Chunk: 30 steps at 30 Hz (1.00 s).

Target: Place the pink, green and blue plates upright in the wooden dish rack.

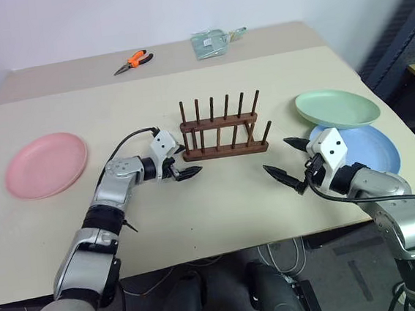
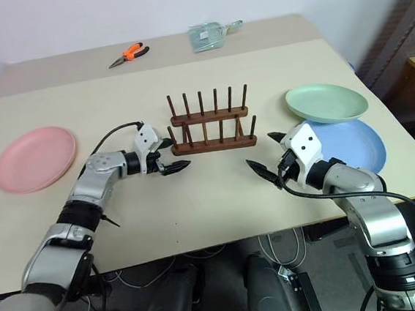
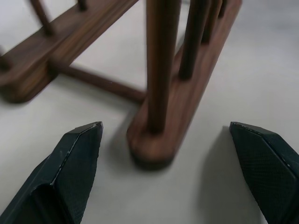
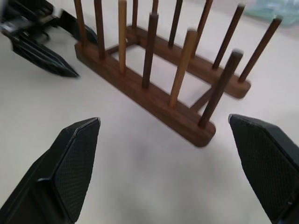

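Both tools gape empty: left tool (image 1: 182, 170) seemingly just beside the wooden dish rack (image 1: 224, 134), right tool (image 1: 287, 160) near.

Bright, even, diffuse room light from overhead; no hard glare on the matte beige tabletop (image 1: 219, 198). Shadows soft and short: the small dark brown wooden peg rack (image 1: 224, 128) drops a faint one toward 6 o'clock. Head views sharp at centre, w/ slight bending of the table edges toward the corners. Left wrist view: rack end blurred, too close to focus. Right wrist view: the left arm's black two-finger gripper (image 4: 42, 49) smeared, rack pegs fairly crisp.
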Available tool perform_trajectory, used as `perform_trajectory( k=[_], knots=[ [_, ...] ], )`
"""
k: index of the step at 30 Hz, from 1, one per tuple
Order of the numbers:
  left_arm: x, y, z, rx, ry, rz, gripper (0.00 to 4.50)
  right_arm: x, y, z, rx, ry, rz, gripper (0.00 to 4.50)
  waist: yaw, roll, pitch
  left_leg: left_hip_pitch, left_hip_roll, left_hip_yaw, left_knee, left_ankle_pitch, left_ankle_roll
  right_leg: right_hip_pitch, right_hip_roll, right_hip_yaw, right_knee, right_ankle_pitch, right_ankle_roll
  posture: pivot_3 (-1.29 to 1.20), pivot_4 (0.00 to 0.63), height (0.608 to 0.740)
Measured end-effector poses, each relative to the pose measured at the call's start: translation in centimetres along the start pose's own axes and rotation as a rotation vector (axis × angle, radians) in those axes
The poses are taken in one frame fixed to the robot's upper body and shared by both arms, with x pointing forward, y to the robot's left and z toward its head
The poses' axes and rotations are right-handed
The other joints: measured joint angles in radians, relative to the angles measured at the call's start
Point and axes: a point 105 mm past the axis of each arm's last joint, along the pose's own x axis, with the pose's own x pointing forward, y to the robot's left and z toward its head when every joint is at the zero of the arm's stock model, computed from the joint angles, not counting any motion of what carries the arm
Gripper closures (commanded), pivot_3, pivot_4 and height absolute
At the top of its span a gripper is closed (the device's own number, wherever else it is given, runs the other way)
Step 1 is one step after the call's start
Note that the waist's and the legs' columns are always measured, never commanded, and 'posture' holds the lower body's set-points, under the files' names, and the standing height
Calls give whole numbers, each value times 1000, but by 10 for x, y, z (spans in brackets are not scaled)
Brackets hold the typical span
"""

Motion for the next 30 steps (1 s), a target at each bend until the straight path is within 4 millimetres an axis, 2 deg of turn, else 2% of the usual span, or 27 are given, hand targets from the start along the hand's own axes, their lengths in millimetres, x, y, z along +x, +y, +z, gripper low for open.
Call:
perform_trajectory(
  k=[5, 6, 15, 17, 19, 22, 23, 25, 26, 28, 30],
  knots=[
    [6, -6, 2, 43, -10, -67, 3386, -4, 4, -7, 11, 21, -12, 0, -3, 0, 0, 0, 0, 0, 0, 0, 1, 0, 0, 0, 0, 0, 1, 0, 150, 739],
    [4, -6, 2, 50, -15, -67, 3727, -5, 4, -8, 14, 26, -14, 0, -4, 0, -1, 0, 1, 0, 0, 0, 1, 0, 0, 0, 0, 0, 1, 0, 150, 739],
    [-42, -40, -12, 103, 13, -214, 3727, -6, -1, -12, -8, 41, -12, 0, -31, 0, -1, 1, 2, -2, 0, 0, 1, 0, 0, 0, 1, 0, 1, 0, 150, 739],
    [-52, -47, -15, 107, 34, -229, 2632, -7, -6, -14, -21, 55, -12, 0, -29, 0, -1, 1, 2, -3, 0, 0, 1, 0, 0, 0, 1, 0, 0, 0, 150, 739],
    [-59, -50, -18, 99, 52, -224, 1728, -9, -13, -18, -34, 73, -23, 0, -26, 0, -1, 1, 2, -3, 0, 0, 1, 0, 0, 0, 1, 0, 0, 0, 150, 739],
    [-63, -47, -19, 102, 68, -175, 87, -12, -19, -24, -56, 104, -21, 0, -22, 0, -1, 0, 2, -2, 0, 0, 1, 0, 0, 0, 1, 0, 0, 0, 150, 739],
    [-65, -44, -20, 97, 78, -146, 6, -14, -21, -24, -65, 108, -20, 246, -23, 0, -1, 0, 2, -2, 0, 0, 1, 0, 0, 0, 1, 0, 0, 0, 150, 739],
    [-78, -41, -25, 80, 106, -101, 0, -18, -19, -25, -70, 118, 7, 848, -29, 1, -1, 1, 3, -3, -1, -1, 1, 0, 0, 1, 1, 0, 1, 0, 150, 739],
    [-90, -41, -30, 58, 130, -80, 236, -24, -15, -29, -72, 142, 34, 1349, -34, 1, -1, 2, 3, -3, -3, -1, 2, 0, 1, 1, 1, 0, 1, 0, 150, 739],
    [-112, -44, -37, 12, 166, -60, 970, -30, -8, -36, -59, 176, 74, 2393, -42, 1, -1, 3, 5, -3, -3, -2, 3, 0, 2, 1, 2, -1, 0, 0, 150, 739],
    [-128, -59, -41, -65, 189, -76, 1938, -30, 7, -36, -54, 178, 126, 3451, -51, 3, -2, 3, 6, -3, -3, -2, 3, 0, 2, 1, 2, -3, -3, 0, 150, 739]
  ],
)
